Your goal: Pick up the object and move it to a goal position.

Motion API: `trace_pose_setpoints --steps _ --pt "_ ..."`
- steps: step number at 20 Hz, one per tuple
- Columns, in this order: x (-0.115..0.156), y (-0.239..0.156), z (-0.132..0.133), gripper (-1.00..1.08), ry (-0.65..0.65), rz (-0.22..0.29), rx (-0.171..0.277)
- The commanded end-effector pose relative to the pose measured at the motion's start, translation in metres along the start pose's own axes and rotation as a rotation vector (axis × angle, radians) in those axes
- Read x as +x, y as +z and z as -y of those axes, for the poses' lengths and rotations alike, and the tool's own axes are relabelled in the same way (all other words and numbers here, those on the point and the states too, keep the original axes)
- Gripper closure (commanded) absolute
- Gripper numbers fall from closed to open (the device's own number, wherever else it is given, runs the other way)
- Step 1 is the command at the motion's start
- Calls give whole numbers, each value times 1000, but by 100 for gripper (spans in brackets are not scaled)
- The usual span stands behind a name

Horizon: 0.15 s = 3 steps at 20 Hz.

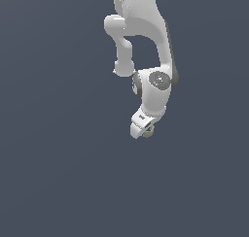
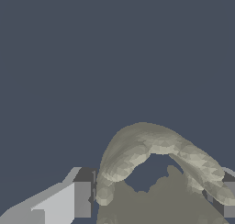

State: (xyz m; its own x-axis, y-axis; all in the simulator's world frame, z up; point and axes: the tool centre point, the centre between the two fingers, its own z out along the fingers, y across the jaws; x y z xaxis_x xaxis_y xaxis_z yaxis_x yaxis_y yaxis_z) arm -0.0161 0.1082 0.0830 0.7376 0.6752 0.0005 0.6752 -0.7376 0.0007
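Note:
The object [image 2: 147,142] is a tan-olive ring with a dark hole, and it fills the space between my fingers in the wrist view. One grey finger [image 2: 82,199] presses on one side of it and the other finger [image 2: 228,198] shows at its far side. My gripper [image 2: 156,198] is shut on the ring. In the exterior view the white gripper [image 1: 145,132] points downward near the middle, with only a small tan bit of the object [image 1: 150,130] peeking out at its tip. How high it hangs above the surface I cannot tell.
The white arm [image 1: 155,46] comes down from the top of the exterior view. Around it there is only a plain dark blue-grey surface [image 1: 58,173].

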Motion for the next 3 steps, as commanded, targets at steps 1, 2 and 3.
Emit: trace_pose_setpoints --steps 1,2,3 --pt "1 -1 1 108 2 1 0" --pt "1 0 1 108 2 1 0" --pt "1 0 0 108 2 1 0"
